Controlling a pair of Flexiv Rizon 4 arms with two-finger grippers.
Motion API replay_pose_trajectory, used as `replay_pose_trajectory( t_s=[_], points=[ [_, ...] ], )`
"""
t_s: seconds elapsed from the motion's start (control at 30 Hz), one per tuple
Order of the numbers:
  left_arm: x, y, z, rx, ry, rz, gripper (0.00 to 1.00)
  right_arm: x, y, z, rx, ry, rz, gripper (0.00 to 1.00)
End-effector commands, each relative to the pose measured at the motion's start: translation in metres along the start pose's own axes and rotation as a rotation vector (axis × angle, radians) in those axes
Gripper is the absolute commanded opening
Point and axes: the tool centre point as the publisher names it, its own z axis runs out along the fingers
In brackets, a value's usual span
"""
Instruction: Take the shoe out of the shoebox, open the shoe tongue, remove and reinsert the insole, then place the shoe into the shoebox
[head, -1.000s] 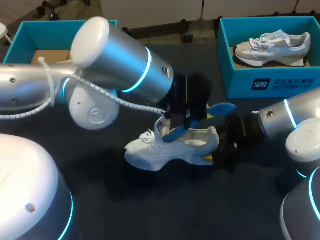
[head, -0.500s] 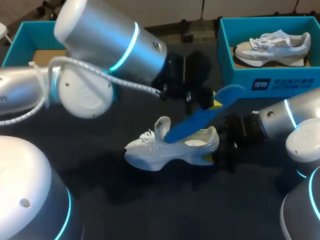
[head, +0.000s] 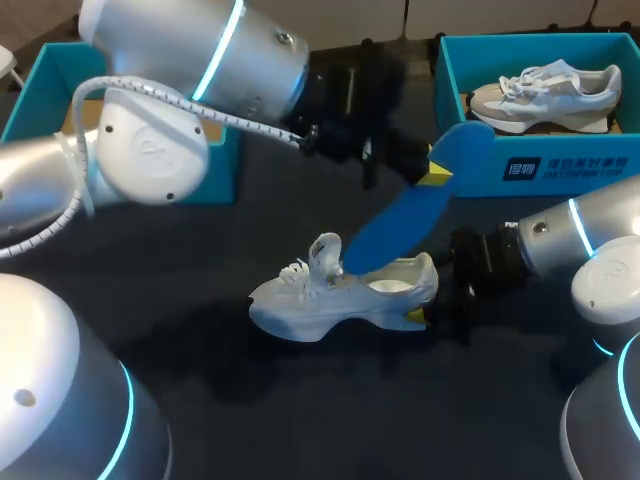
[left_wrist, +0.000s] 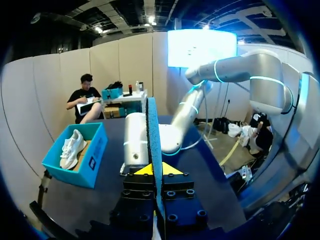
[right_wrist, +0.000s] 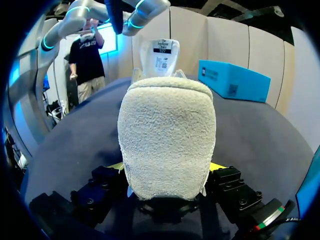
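The shoe (head: 330, 295) lies on its sole near the middle of the table (head: 300, 410), heel in the right gripper (head: 422, 308) and toe toward the left edge. The blue insole (head: 400, 225) slants up from the air above the shoe's mouth to the left gripper (head: 432, 172), toward the box (head: 540, 165) at the far right corner. Over the last second the left gripper has risen toward the far edge, drawing the insole fully out; the shoe has not shifted. The left gripper is clamped on the insole's edge (left_wrist: 152, 135), and the right one is clamped on the heel (right_wrist: 167, 135).
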Motion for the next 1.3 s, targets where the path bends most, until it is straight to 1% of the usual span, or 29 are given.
replay_pose_trajectory(
  t_s=[0.03,0.5,0.6,0.63,0.7,0.73,0.77,0.9,1.03,1.13,1.3],
  points=[
    [0.001,0.005,-0.005,0.011,0.002,0.003,0.00,0.001,-0.001,0.001,0.003,-0.001,-0.001,0.00],
    [0.001,0.005,-0.005,0.011,0.002,0.003,0.00,0.001,-0.001,0.001,0.003,-0.001,-0.001,0.00],
    [0.002,-0.003,-0.010,0.050,0.004,-0.081,0.00,0.001,-0.001,0.001,0.003,-0.001,-0.001,0.00],
    [0.001,-0.008,-0.013,0.067,-0.013,-0.076,0.00,0.001,-0.001,0.001,0.003,-0.001,-0.001,0.00],
    [0.001,-0.011,-0.014,0.084,-0.007,-0.108,0.00,0.001,-0.001,0.001,0.003,-0.001,-0.001,0.00],
    [0.001,-0.019,-0.017,0.121,-0.005,-0.132,0.00,0.001,-0.001,0.001,0.003,-0.001,-0.001,0.00],
    [0.001,-0.021,-0.018,0.126,-0.007,-0.136,0.00,0.001,-0.001,0.001,0.003,-0.001,-0.001,0.00],
    [-0.002,-0.035,-0.023,0.191,-0.010,-0.184,0.00,0.001,-0.001,0.001,0.003,-0.001,-0.001,0.00],
    [-0.001,-0.052,-0.030,0.288,0.007,-0.277,0.00,0.001,-0.001,0.001,0.003,-0.001,-0.001,0.00],
    [0.002,-0.062,-0.034,0.332,0.021,-0.324,0.00,0.001,-0.001,0.001,0.003,-0.001,-0.001,0.00],
    [0.009,-0.074,-0.040,0.376,0.032,-0.371,0.00,0.001,-0.001,0.001,0.003,-0.001,-0.001,0.00]
  ],
)
